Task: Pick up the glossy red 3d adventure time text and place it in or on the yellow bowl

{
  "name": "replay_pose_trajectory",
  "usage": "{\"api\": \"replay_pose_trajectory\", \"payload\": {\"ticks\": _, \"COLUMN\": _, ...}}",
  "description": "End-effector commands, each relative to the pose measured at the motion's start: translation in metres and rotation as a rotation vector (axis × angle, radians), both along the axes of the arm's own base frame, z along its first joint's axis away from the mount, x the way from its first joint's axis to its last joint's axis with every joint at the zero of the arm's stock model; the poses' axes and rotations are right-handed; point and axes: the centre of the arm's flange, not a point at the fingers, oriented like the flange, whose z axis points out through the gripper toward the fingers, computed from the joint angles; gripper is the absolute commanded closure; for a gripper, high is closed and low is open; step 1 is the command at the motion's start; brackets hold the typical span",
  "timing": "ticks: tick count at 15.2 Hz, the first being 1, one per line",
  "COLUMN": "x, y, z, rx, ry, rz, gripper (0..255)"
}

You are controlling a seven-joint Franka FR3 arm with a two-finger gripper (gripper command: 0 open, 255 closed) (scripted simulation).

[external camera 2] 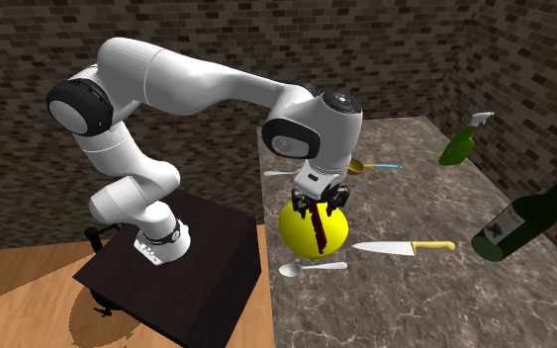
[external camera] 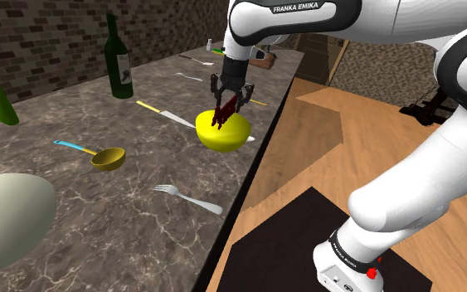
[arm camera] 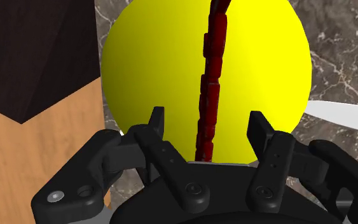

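With the fingers (arm camera: 261, 130) spread and the red 3D text (arm camera: 210, 76) upright between them, untouched, over the yellow bowl (arm camera: 145, 70) at the bench (external camera: 99, 207) edge, lift straight up without snagging it.

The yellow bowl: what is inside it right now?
The red text reaches down into the yellow bowl, between the spread fingers, untouched by them. Nothing else shows inside; the bowl's floor right under the text is covered.
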Motion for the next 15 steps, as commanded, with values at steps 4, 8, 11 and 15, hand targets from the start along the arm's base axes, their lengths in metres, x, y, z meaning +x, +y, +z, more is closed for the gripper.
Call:
{"api": "replay_pose_trajectory", "payload": {"ticks": 4, "x": 0.000, "y": 0.000, "z": 0.000, "rx": 0.000, "ry": 0.000, "rz": 0.000, "gripper": 0}}
{"api": "replay_pose_trajectory", "payload": {"ticks": 8, "x": 0.001, "y": -0.001, "z": 0.050, "rx": 0.000, "ry": 0.000, "rz": 0.000, "gripper": 0}}
{"api": "replay_pose_trajectory", "payload": {"ticks": 11, "x": 0.001, "y": -0.001, "z": 0.050, "rx": 0.000, "ry": 0.000, "rz": 0.000, "gripper": 0}}
{"api": "replay_pose_trajectory", "payload": {"ticks": 15, "x": 0.001, "y": -0.001, "z": 0.050, "rx": 0.000, "ry": 0.000, "rz": 0.000, "gripper": 0}}
